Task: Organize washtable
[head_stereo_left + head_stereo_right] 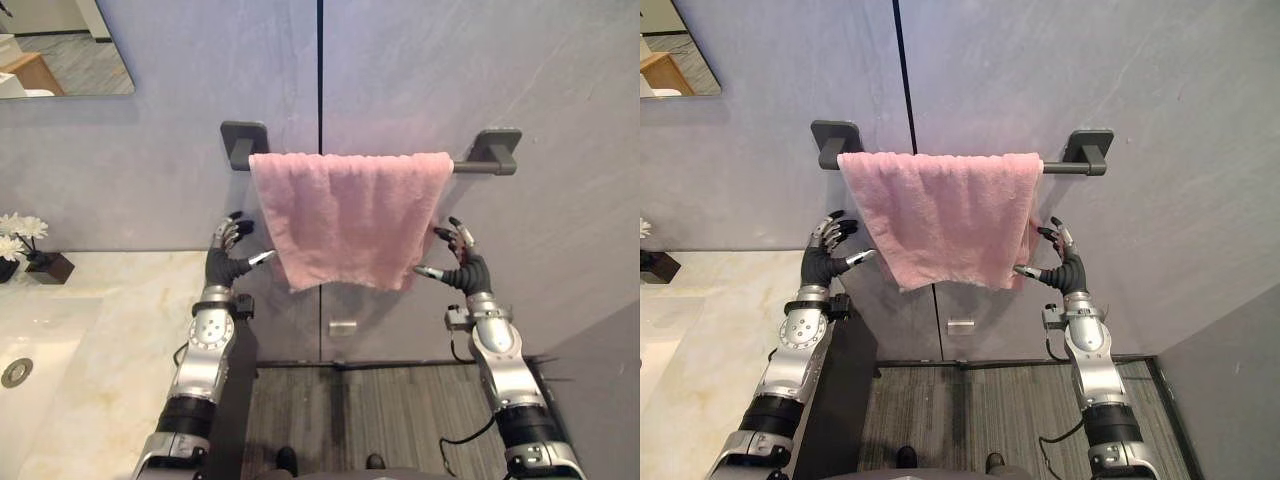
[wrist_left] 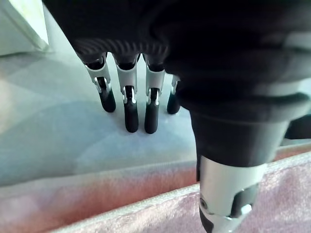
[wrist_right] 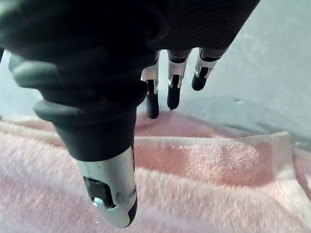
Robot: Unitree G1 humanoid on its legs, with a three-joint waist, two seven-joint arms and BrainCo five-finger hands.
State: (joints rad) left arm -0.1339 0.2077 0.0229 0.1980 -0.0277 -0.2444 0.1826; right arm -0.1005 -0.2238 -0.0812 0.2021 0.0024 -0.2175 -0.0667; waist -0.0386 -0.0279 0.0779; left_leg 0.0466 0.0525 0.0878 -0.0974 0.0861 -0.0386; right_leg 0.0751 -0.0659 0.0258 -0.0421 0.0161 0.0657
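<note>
Holding nothing and spread wide, the left hand [image 1: 228, 262] and right hand [image 1: 465, 268] flank the pink towel [image 1: 350, 215] draped over the bar [image 1: 485, 167], each wrist view showing straight fingers [image 2: 131, 114] toward the wall [image 1: 450, 70], while the left eye view adds flowers [image 1: 20, 232] and a sink [image 1: 30, 340] on the counter [image 1: 130, 330].

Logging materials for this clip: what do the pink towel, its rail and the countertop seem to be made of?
The towel is likely terry cloth, matte, going by its fuzzy pile and limp folds. The rail is probably metal with a matte dark grey coating. It looks rigid and has no shine, though plastic is not excluded. The countertop is polished marble or a marble-look stone, cream with pale veins and a soft gloss.
</note>
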